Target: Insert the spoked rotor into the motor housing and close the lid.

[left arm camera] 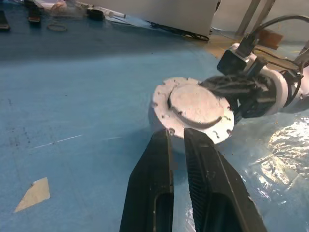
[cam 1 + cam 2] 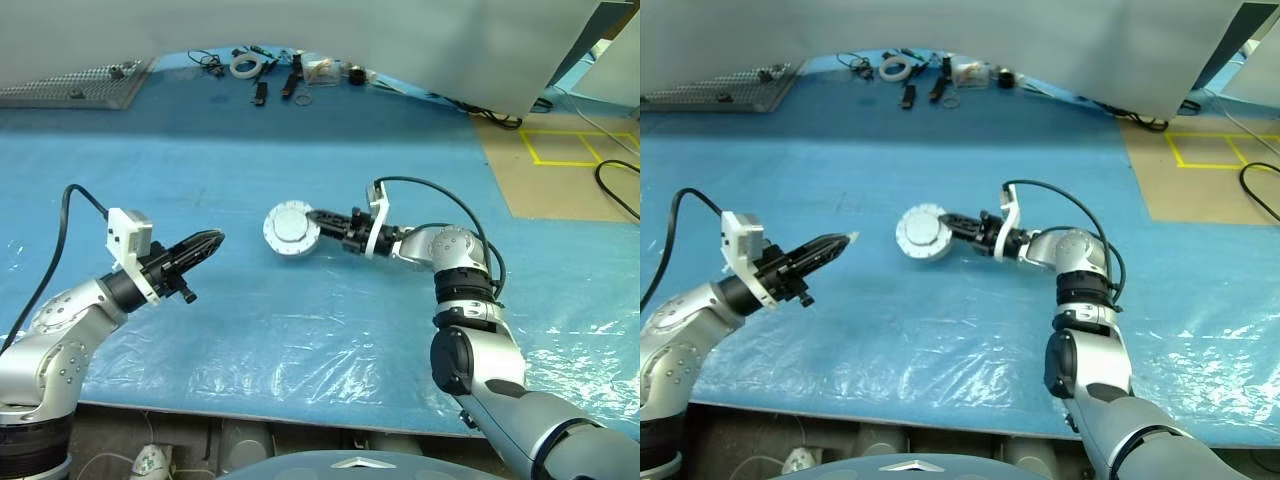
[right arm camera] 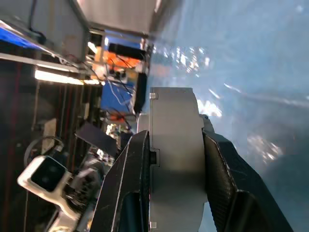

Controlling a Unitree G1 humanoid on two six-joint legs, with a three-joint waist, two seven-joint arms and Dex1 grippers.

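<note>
At table centre, right gripper [image 2: 318, 222] clamping closed motor housing [image 2: 290, 230] edgewise, steadying assembly; left gripper [image 2: 212, 240] at nine o'clock, fingers together, standing clear.

A workshop or lab: a bench [image 2: 250, 130] under blue sheeting, small tools and a tape roll [image 2: 245, 66] along its far edge, yellow floor tape [image 2: 560, 160] beyond.

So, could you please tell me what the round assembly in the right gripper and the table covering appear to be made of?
The round assembly, clamped by the right gripper, looks like matte silver-white metal, possibly aluminium: pale grey faces, small screw holes. The table covering looks like blue cloth or paper, with glossy clear plastic film near the front: wrinkles, glints.
</note>
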